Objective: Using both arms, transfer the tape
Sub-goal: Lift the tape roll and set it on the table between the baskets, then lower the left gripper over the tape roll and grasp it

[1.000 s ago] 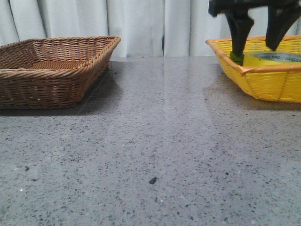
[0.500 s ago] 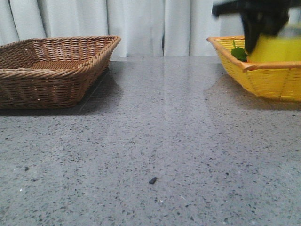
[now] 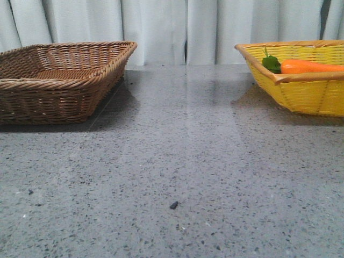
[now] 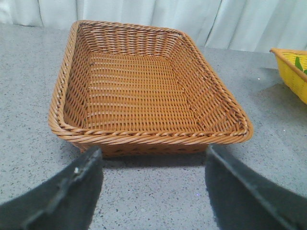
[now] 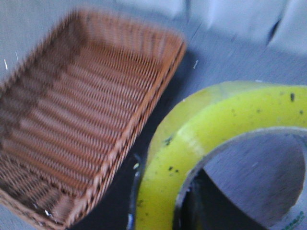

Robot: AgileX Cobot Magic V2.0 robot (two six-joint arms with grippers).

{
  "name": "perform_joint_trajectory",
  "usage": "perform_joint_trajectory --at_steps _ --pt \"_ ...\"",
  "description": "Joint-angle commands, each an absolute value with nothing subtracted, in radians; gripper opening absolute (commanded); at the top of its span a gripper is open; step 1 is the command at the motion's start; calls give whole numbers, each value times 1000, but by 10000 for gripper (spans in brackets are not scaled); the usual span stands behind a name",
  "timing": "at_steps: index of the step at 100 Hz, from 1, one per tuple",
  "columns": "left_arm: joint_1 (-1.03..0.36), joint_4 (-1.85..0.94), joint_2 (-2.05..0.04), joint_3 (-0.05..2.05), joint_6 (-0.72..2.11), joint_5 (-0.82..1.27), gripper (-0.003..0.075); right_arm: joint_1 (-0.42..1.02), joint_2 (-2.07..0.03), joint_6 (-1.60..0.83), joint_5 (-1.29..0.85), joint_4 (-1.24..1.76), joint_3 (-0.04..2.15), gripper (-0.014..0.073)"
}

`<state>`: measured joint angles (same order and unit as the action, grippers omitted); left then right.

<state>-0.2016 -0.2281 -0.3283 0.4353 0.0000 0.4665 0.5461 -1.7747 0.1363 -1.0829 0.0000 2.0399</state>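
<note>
Right gripper (image 5: 192,211) apparently holds the tape (image 5: 216,129), view blurred; left gripper (image 4: 153,191) gapes wide, holding nothing, before the brown basket (image 4: 144,136)

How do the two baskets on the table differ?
The brown basket on the left is dark wicker and holds nothing; the yellow basket on the right is bright, orange-rimmed, and holds a carrot with green leaves. Both are woven, shallow and roughly rectangular, standing on the grey table.

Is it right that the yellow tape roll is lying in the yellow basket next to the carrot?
Not quite. The yellow basket holds only the carrot. The right wrist view shows the tape held up at the right arm's jaws, over the table beside the brown basket.
</note>
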Motion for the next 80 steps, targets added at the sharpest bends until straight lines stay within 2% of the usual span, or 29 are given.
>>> perform_joint_trajectory --at_steps 1,13,20,30,37,44,50,60,67,72,80 --pt "-207 -247 -342 470 0 387 427 567 -1821 121 -1060 -69 2035 -67" --pt "-218 -247 -342 470 0 389 427 570 -1915 122 -1111 -77 2024 -62" --pt "-227 -251 -342 470 0 420 427 570 -1946 122 -1141 -77 2024 -22" --pt "-234 -251 -342 470 0 480 427 570 -1952 122 -1172 -77 2024 132" --pt "-247 -251 -342 470 0 498 427 570 -1935 122 -1184 -53 2033 302" --pt "-269 -251 -344 488 0 498 427 570 -1899 122 -1189 -31 2042 437" --pt "-293 -251 -357 517 31 498 426 570 -1847 121 -1202 -27 2044 482" --pt "-339 -251 -407 596 69 498 398 571 -1730 116 -1227 -25 2044 410" --pt "-374 -251 -471 655 76 494 357 571 -1631 96 -1240 -16 2044 280" --pt "-401 -251 -529 700 77 492 334 571 -1557 89 -1249 -7 2044 152" --pt "-455 -251 -643 774 82 492 326 575 -1432 79 -1253 0 2025 -27"
